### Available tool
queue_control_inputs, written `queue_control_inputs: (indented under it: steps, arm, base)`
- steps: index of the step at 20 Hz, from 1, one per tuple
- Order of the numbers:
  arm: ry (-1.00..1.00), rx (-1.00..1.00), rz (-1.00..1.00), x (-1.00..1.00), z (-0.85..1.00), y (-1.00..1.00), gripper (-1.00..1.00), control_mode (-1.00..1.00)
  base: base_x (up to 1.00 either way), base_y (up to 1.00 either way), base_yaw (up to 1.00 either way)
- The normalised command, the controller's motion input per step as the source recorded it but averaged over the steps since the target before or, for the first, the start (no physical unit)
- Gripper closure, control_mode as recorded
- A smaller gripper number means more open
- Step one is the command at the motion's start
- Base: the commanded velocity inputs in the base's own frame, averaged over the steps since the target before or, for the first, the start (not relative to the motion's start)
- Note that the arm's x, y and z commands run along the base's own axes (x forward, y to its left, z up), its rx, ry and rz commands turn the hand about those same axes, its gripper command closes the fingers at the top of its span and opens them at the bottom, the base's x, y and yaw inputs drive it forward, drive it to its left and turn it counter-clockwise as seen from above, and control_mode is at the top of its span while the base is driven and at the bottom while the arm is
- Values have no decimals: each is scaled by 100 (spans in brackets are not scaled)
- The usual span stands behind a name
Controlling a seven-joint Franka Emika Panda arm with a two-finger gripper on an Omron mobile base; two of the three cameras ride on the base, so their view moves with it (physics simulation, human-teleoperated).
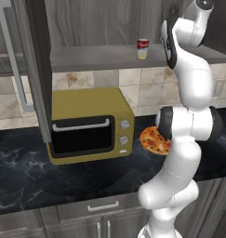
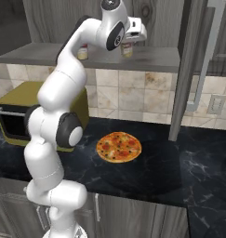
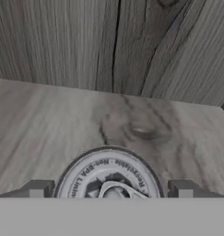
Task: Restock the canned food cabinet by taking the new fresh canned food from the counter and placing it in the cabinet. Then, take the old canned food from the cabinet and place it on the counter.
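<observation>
Upright, axis vertical, two cans are counted on the cabinet shelf (image 1: pixel 96 58): new fresh canned food (image 3: pixel 109 177) between the opened hand (image 3: pixel 111 189), old canned food (image 1: pixel 142 49) apart.

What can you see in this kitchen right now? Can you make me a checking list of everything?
Surface: black marble-look counter, grey drawers below.
Job's things: cabinet open, dark door swung out; old canned food, red over pale yellow, upright on the shelf board; new fresh canned food upright on the same shelf, right under the hand.
Clutter: pizza flat on the counter; yellow microwave, door closed.
Grippers: gripper over the new can, fingertips on either side of the lid with gaps showing; jaws look open, can not gripped.
Cables: nothing seen.
Surroundings: tiled wall, wall outlet.
</observation>
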Motion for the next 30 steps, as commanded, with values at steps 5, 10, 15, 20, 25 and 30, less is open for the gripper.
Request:
queue_control_inputs:
  steps: [5,10,15,20,25,30]
  arm:
    - [-8,-4,0,28,-16,0,-100,-100]
    - [-13,-1,0,3,-5,0,-100,-100]
    - [-19,0,0,-11,0,0,-100,-100]
    - [-17,0,0,-53,11,17,-100,-100]
    - [-3,0,0,-96,4,63,-100,-100]
    - [2,0,0,-92,0,82,-100,-100]
  base:
    - [0,0,0]
    - [0,0,0]
    - [0,0,0]
    - [0,0,0]
    - [0,0,0]
    - [0,0,0]
